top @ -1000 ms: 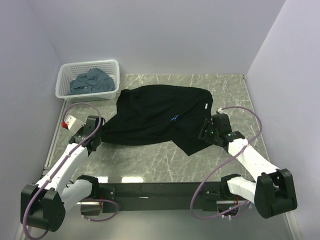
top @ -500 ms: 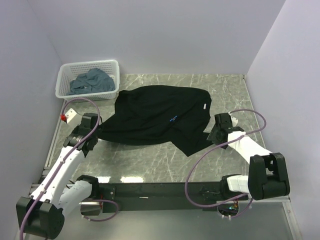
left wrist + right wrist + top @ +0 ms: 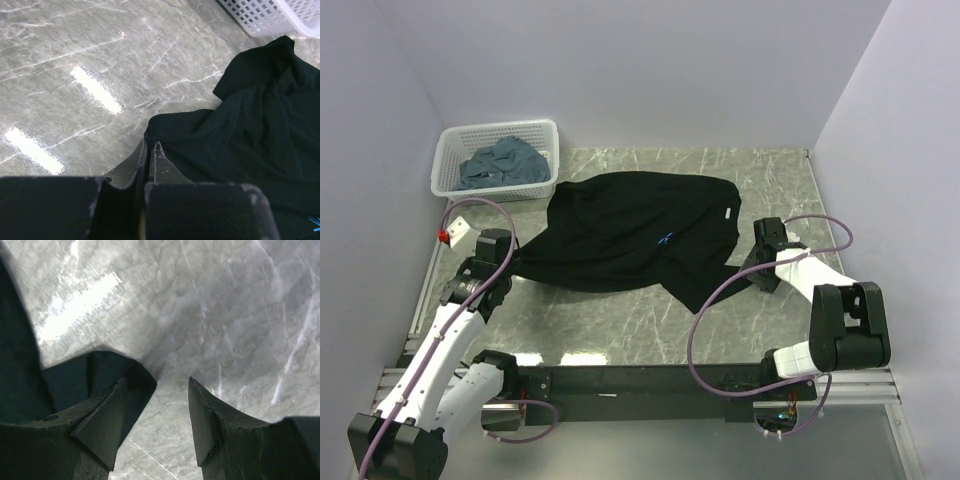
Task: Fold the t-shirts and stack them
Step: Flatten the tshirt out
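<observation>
A large black t-shirt (image 3: 630,235) with a small blue starburst print (image 3: 666,238) lies spread and rumpled on the marble table. My left gripper (image 3: 516,262) is shut on its left corner; in the left wrist view the jaws (image 3: 149,144) pinch the hem of the black cloth (image 3: 240,145). My right gripper (image 3: 748,272) stands open at the shirt's right edge. In the right wrist view the tip of the black cloth reaches in between its fingers (image 3: 156,385), and a fold of black cloth (image 3: 70,380) lies against the left finger. Slate blue-grey t-shirts (image 3: 502,165) sit crumpled in the basket.
The white lattice basket (image 3: 444,172) stands at the back left corner, and its corner shows in the left wrist view (image 3: 270,15). Pale walls close in the table on the left, back and right. Purple cables loop from both arms over the table.
My right arm has drawn back to the right, to the edge of the shirt's lower right part, with its jaws a little narrower. My left gripper has risen slightly, still gripping the corner.
</observation>
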You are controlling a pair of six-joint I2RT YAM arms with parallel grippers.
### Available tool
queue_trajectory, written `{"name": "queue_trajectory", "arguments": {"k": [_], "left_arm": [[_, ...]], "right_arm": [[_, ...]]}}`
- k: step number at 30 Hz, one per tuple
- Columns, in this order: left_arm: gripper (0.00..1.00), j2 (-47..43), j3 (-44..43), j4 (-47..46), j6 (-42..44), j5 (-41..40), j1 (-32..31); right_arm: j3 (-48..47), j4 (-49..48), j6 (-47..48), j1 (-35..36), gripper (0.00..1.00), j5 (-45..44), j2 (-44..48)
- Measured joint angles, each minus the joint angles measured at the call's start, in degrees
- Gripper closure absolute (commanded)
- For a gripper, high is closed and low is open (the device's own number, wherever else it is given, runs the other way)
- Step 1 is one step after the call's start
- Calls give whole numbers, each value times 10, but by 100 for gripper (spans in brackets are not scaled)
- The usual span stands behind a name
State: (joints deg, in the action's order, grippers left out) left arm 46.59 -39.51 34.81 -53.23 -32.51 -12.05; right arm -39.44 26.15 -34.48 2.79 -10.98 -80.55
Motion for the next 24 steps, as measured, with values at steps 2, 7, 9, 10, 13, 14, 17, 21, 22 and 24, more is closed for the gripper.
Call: {"name": "queue_trajectory", "arguments": {"k": [2,7,9,10,13,14,17,21,22,24], "left_arm": [[98,0,2,0,0,2,0],[98,-2,4,0,0,3,0],[98,-2,4,0,0,3,0],[99,-2,4,0,0,2,0],[99,-2,5,0,0,3,0],[99,-2,6,0,0,3,0],[99,-1,7,0,0,3,0],[99,1,7,0,0,2,0],[99,2,7,0,0,2,0],[99,5,7,0,0,2,0]], "right_arm": [[-7,0,4,-1,42,6,-8],[-19,0,16,-2,47,25,-21],[-19,-1,20,-2,50,30,-22],[-19,-2,21,-2,51,34,-22],[-19,-4,25,-4,53,43,-22],[-19,-4,26,-4,55,46,-22],[-19,-5,28,-4,64,52,-22],[-18,-9,28,-4,87,59,-23],[-18,-10,28,-4,90,60,-23],[-18,-10,24,-4,100,60,-24]]}}
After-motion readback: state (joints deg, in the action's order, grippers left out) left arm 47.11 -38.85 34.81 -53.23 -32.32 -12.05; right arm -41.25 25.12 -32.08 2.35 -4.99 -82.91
